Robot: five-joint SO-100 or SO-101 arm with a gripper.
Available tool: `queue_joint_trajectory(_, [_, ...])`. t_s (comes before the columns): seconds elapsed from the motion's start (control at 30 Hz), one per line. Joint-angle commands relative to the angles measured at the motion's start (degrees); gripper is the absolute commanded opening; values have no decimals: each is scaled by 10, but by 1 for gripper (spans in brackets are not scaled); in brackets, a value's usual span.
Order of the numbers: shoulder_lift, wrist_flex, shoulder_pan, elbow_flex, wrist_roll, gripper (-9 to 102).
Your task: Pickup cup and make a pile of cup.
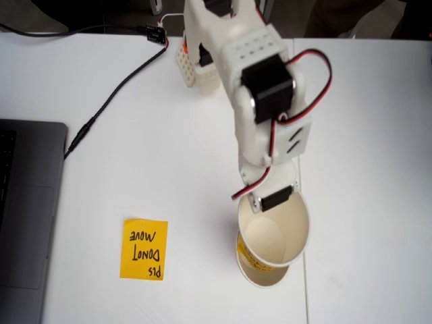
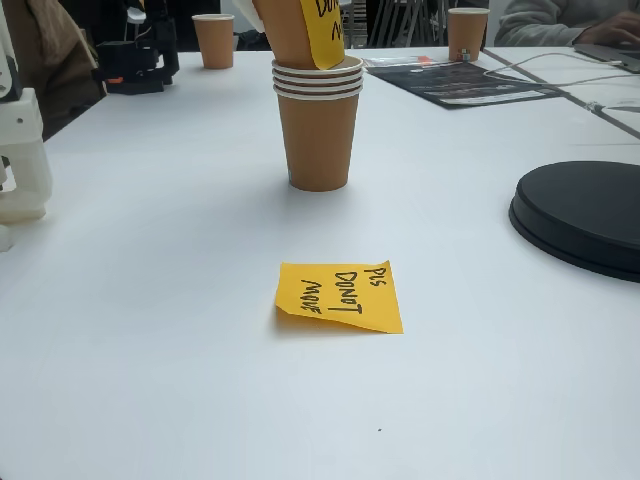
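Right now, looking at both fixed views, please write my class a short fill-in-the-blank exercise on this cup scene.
1. The cup with the note is being lowered into a ____ of cups.
2. The loose sticky note is coloured ____.
3. In a fixed view, a ____ computer lies at the left edge.
4. The sticky note lies flat on the ____.

Missing words: stack; yellow; laptop; table
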Motion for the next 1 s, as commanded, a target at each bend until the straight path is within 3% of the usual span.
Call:
queue_joint_trajectory(0.0, [4, 7, 1, -4, 5, -6])
queue_joint_trajectory(0.2, [4, 7, -3, 4, 1, -2])
queue_joint_trajectory(0.63, [4, 12, -3, 5, 5, 27])
queue_joint_trajectory(0.97, [4, 12, -3, 6, 5, 29])
